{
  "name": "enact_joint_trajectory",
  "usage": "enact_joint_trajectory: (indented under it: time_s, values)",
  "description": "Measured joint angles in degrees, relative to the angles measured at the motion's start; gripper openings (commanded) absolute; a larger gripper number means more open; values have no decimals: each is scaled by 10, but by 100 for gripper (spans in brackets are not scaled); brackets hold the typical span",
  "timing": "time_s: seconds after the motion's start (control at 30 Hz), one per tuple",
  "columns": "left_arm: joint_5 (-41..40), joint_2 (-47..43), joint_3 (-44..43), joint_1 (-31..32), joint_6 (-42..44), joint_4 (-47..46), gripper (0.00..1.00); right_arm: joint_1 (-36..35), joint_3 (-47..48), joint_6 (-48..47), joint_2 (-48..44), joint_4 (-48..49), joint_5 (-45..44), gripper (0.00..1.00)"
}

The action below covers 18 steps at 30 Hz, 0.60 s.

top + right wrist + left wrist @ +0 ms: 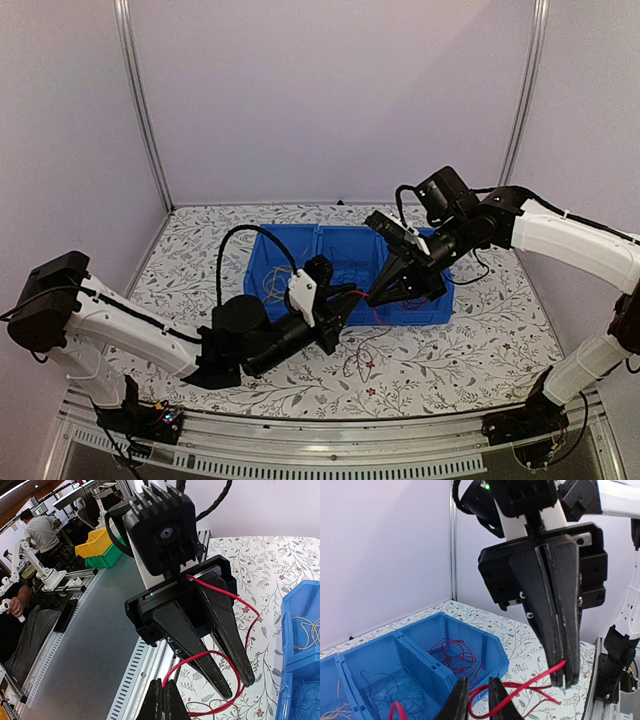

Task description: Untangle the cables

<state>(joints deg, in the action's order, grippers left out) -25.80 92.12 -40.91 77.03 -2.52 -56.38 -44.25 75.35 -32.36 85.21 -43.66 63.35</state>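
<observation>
Cable (520, 686), left pincer (479, 701) opposite right pincer (563, 680)

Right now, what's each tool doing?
Left tool: slightly open, with the red cable running between its fingers.
Right tool: closed on the red cable.

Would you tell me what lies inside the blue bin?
Red wires, dark blue wires and tan wires, each in its own compartment; the left gripper hides the near corner.
</observation>
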Motion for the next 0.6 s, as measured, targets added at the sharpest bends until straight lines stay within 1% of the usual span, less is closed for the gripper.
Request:
enact_joint_trajectory:
  time_s: [0.07, 0.17, 0.3, 0.4, 0.53, 0.6]
  values:
    - [9, -3, 4, 0, 3, -14, 14, 0, 0, 1, 0, 1, 2, 0]
    - [17, -5, 5, 0, 7, -32, 20, 0, 0, 2, 0, 2, 3, 0]
    - [18, -5, 5, -1, 10, -49, 19, 0, 0, 2, 0, 2, 5, 0]
    - [-7, 6, -9, -2, 10, -51, 24, 0, 0, 2, 1, 2, 8, 0]
    - [-68, 22, -26, -13, -15, -57, 36, 0, 1, 2, 3, -1, 19, 0]
    - [-92, 26, -26, -24, -33, -63, 40, 0, 2, -2, 5, -5, 20, 0]
